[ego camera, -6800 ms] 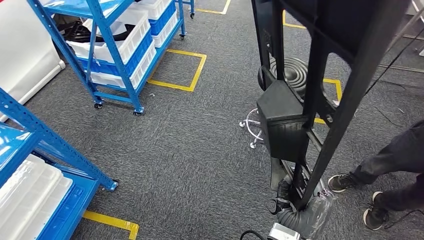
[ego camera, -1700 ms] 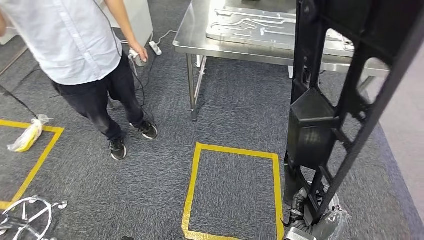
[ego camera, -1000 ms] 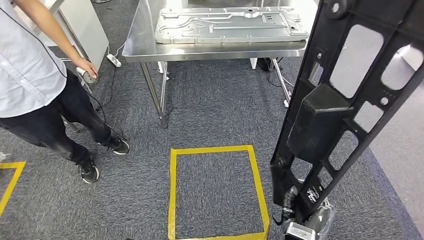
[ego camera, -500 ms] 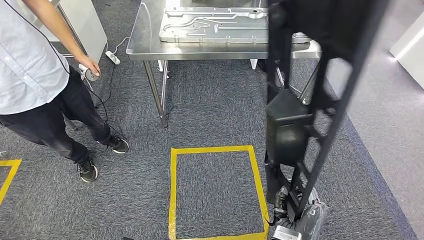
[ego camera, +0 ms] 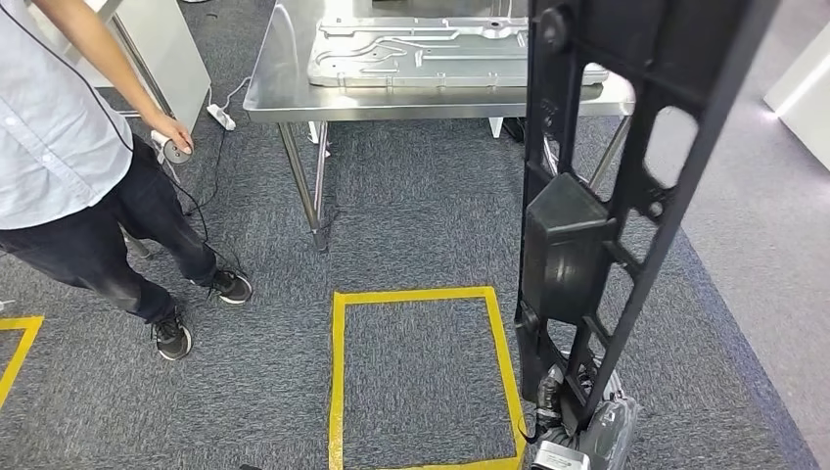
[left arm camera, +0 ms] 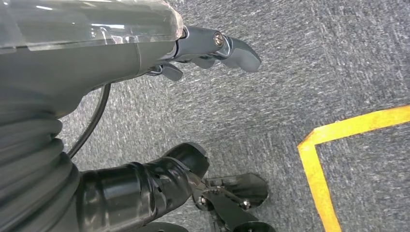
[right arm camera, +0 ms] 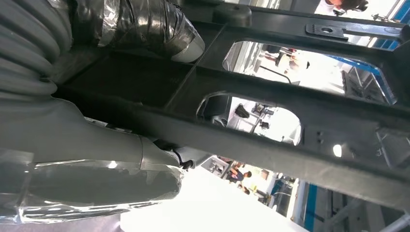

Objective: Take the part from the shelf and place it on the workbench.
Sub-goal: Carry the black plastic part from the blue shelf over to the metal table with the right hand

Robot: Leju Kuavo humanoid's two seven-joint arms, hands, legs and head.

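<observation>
A long black plastic frame part (ego camera: pixel 587 245) with cut-out windows and a boxy bulge stands nearly upright at the right of the head view. My right hand (ego camera: pixel 577 431) grips its lower end. In the right wrist view the part's bars (right arm camera: pixel 290 121) cross close in front of the right hand (right arm camera: pixel 111 145), whose thumb lies over a bar. The steel workbench (ego camera: pixel 411 100) stands ahead across the carpet, with a flat silver metal plate (ego camera: pixel 421 49) on it. My left hand (left arm camera: pixel 145 72) hangs over the carpet with its fingers apart, holding nothing.
A person (ego camera: pixel 69 147) in a light shirt and dark trousers stands at the left, holding a small device on a cable. A yellow tape square (ego camera: pixel 338 372) marks the carpet before the bench. A white cabinet (ego camera: pixel 166 49) and a power strip (ego camera: pixel 221 117) are beside the bench.
The camera has turned from the blue shelves to the workbench and person. Over the last second the view holds steady while the held part swings from leaning right to nearly upright.
</observation>
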